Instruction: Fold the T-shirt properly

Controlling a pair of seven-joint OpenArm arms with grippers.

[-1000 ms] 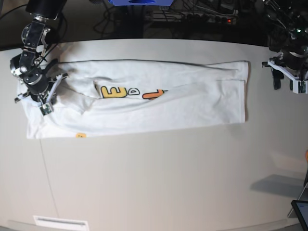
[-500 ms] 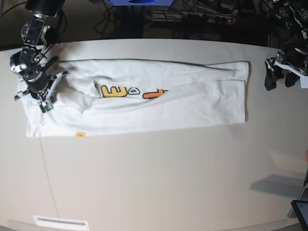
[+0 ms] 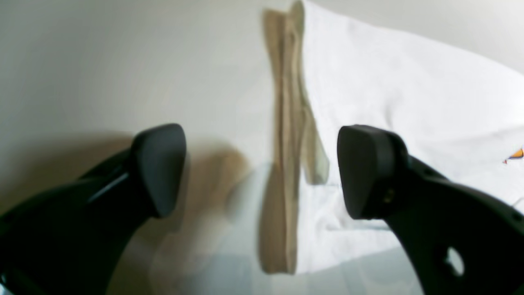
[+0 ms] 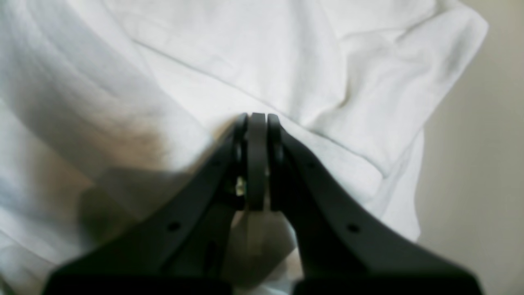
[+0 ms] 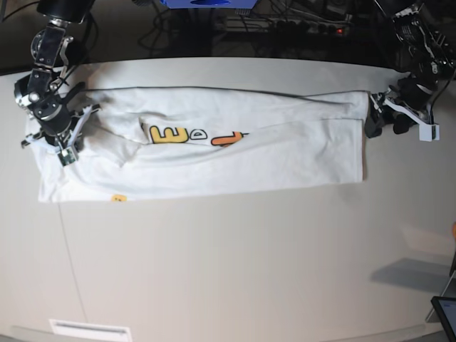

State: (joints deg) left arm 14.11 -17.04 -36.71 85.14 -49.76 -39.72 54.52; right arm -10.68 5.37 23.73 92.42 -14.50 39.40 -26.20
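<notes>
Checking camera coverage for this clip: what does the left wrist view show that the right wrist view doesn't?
Only the left wrist view: the open left tool over the T-shirt's layered edge, plus a sliver of orange print. Only the right wrist view: the right tool shut over creased cloth. Both: white T-shirt fabric and the pale table.

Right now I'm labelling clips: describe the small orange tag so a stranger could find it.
On the pale table lies a long folded white T-shirt. At its front edge, near the right hand's end, sits the small orange tag, the only coloured spot off the print.
</notes>
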